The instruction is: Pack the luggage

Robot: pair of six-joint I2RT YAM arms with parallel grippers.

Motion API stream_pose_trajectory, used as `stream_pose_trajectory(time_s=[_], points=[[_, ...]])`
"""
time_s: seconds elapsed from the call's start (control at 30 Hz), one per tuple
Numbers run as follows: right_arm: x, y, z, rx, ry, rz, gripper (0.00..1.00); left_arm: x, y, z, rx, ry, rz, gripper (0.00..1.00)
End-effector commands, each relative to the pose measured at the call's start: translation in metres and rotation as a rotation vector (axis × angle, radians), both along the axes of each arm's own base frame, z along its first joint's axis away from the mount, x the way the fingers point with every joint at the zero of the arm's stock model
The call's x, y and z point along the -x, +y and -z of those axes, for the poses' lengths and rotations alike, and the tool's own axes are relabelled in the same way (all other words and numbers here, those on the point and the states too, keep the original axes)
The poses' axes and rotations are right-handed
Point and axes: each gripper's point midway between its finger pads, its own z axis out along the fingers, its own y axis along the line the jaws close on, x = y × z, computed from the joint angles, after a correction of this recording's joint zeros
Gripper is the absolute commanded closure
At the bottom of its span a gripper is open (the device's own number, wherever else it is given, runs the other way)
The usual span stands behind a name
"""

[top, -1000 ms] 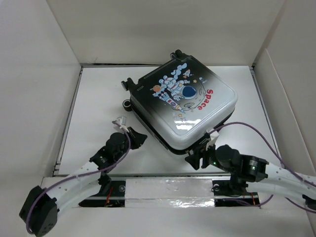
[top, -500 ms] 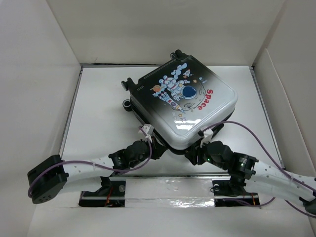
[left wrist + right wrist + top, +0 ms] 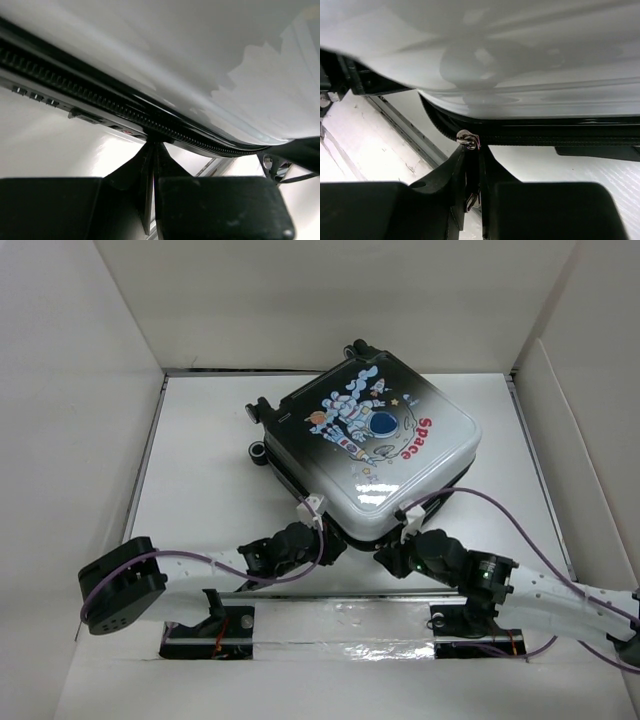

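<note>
The luggage (image 3: 370,440) lies flat and closed in the top view, astronaut print and red "Space" facing up. Both grippers meet at its near white corner. My left gripper (image 3: 335,546) is shut, and its tips (image 3: 152,146) touch the black zipper track (image 3: 100,97) under the shell (image 3: 175,55). I see nothing between its fingers. My right gripper (image 3: 386,554) is shut on the metal zipper pull (image 3: 468,140), which hangs from the zipper below the white shell (image 3: 520,60). The pull's tab runs down between the fingers, with the tips (image 3: 472,152) right at the slider.
White walls (image 3: 80,390) box the table on the left, back and right. A taped strip (image 3: 340,620) runs along the near edge between the arm bases. The luggage's black wheels (image 3: 258,452) stick out at its far left. Purple cables (image 3: 520,505) loop over both arms.
My left arm has swung right from the open table to the luggage's near corner, staying shut. My right gripper has edged in and closed on the zipper pull.
</note>
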Motion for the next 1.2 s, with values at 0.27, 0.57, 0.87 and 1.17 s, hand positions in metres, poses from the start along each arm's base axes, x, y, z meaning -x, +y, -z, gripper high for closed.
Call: stream_pose_trajectory(time_s=[0.27,0.57,0.87,1.17], points=[[0.058,0.090,-0.043,0.030,-0.030,-0.186,1.00,-0.033,-0.077,-0.110,0.319,-0.160,0.044,1.00],[0.008,0.114,-0.064,-0.173,-0.151,0.155,1.00,-0.079,-0.030,-0.086,0.238,-0.122,-0.120,0.83],[0.010,0.100,-0.062,-0.156,-0.168,0.134,1.00,-0.110,0.117,-0.109,0.314,-0.158,-0.552,0.33],[0.019,0.111,-0.056,-0.137,-0.156,0.065,1.00,-0.205,0.204,-0.197,0.521,-0.182,-0.822,0.12]])
